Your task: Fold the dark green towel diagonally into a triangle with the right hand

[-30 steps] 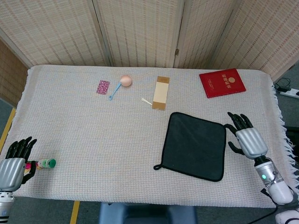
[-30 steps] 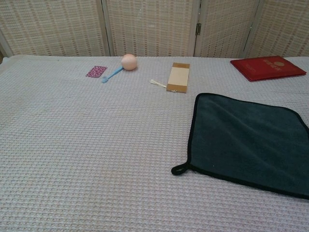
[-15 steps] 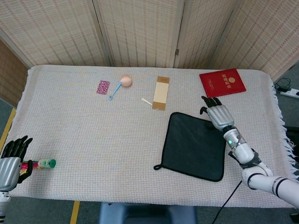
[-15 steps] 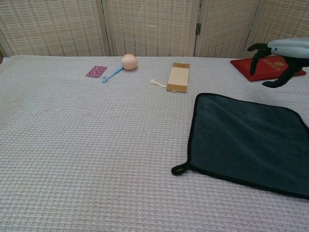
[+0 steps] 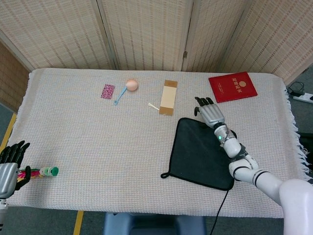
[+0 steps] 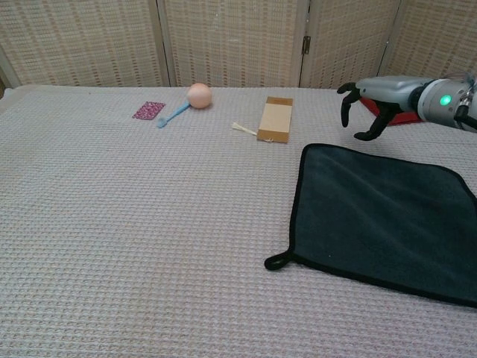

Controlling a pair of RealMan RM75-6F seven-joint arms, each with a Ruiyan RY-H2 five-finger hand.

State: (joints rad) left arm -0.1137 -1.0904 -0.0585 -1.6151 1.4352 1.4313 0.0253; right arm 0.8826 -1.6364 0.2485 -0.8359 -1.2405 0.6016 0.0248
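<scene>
The dark green towel [image 5: 200,152] lies flat and unfolded on the right half of the table, with its hanging loop [image 6: 275,261] at the near-left corner. My right hand [image 5: 209,112] hovers over the towel's far edge, close to the far-left corner. Its fingers curl downward and apart, and it holds nothing. In the chest view the same right hand [image 6: 370,101] hangs above the towel [image 6: 384,216] without touching it. My left hand [image 5: 7,169] hovers over the table's near-left edge, fingers spread, beside a small green-capped object [image 5: 45,172].
A red booklet [image 5: 233,86] lies at the far right, just behind the right hand. A cardboard strip [image 5: 167,97] and a small white stick [image 5: 153,105] lie left of the hand. Farther left are a pink ball on a blue handle [image 5: 131,84] and a pink card [image 5: 108,91].
My right hand has travelled from beside the towel's right edge up and leftward along its far edge, toward the far-left corner. The left hand has slid slightly outward. The towel has not moved.
</scene>
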